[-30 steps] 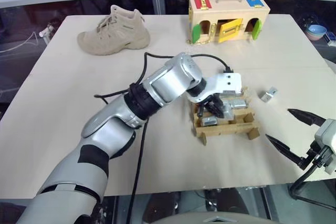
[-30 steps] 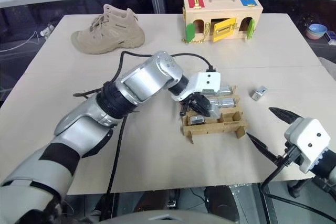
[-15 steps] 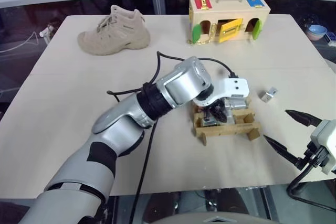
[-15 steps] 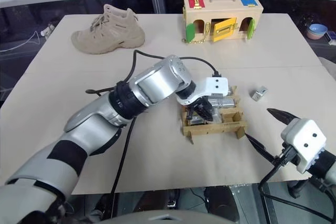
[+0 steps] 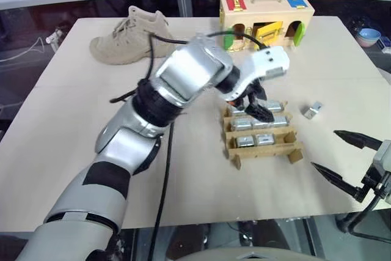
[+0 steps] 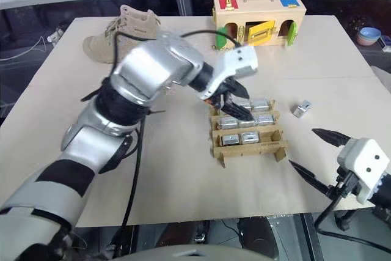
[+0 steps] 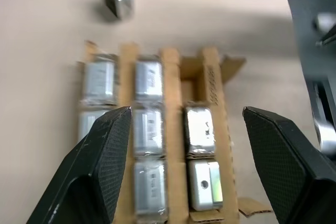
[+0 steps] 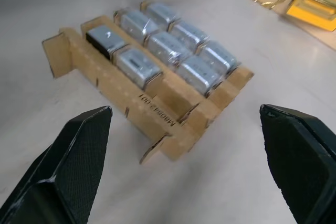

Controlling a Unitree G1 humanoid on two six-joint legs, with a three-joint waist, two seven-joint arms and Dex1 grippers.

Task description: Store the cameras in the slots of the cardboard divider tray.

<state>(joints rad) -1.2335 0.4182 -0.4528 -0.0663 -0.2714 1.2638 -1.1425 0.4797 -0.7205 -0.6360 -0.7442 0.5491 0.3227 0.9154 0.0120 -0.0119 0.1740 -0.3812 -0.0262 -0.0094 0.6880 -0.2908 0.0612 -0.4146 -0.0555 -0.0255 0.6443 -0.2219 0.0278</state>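
1. The cardboard divider tray (image 5: 264, 145) lies on the surface (image 5: 73, 126) and holds eight cameras (image 8: 173, 51).
2. One slot, at a tray corner, is empty.
3. The ninth camera (image 5: 312, 110) lies beside the tray.
4. The left pincer (image 5: 257, 107) hangs above the tray, fingers apart, empty.
5. The right pincer (image 5: 342, 157) is near the tray, fingers wide apart.

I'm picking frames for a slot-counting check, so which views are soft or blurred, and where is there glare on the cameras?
Left wrist view: soft throughout, the loose camera on the table most smeared, the stored cameras washed out by glare. Right wrist view: the cardboard divider tray fairly crisp, the far background blurred. Left and right eye views: sharp, tray shadow slight.
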